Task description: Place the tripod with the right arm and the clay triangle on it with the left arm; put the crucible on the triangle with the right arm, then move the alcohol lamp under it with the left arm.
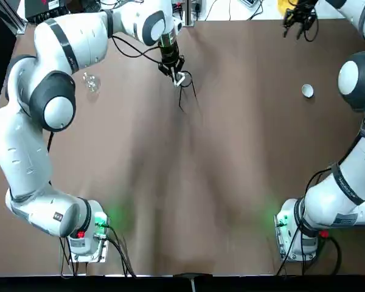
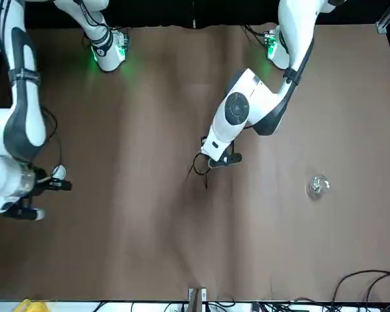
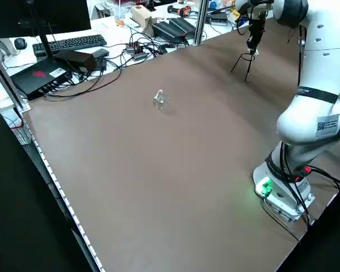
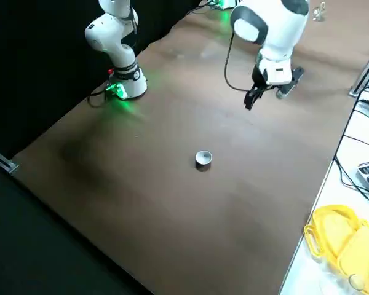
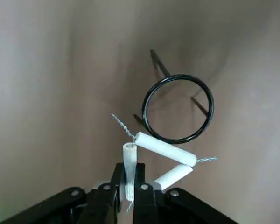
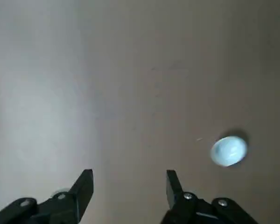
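Left wrist view: your left claw (image 5: 129, 186) pinches clay triangle (image 5: 165, 150) by one tube, beside tripod ring (image 5: 178, 141). Likely light, stiff, breakable; grip tube gently.

Right wrist view: right claw (image 6: 129, 196) wide, crucible (image 6: 229, 150) off to side; likely hard, smooth. Take by walls.

Top view: shows lamp (image 1: 92, 81) far left on desk (image 1: 243, 152), hidden from wrists.

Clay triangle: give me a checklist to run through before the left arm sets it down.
1. Tripod standing on its legs: ok.
2. Clay triangle gripped by one side in the left end effector: ok.
3. Triangle centred over the tripod's ring: not ok, it is off to one side.
4. Triangle touching the ring: cannot tell.
5. Right end effector away from the tripod, open and empty: ok, it is near the crucible.
6. Alcohol lamp away from the tripod: ok, it sits apart on the table.
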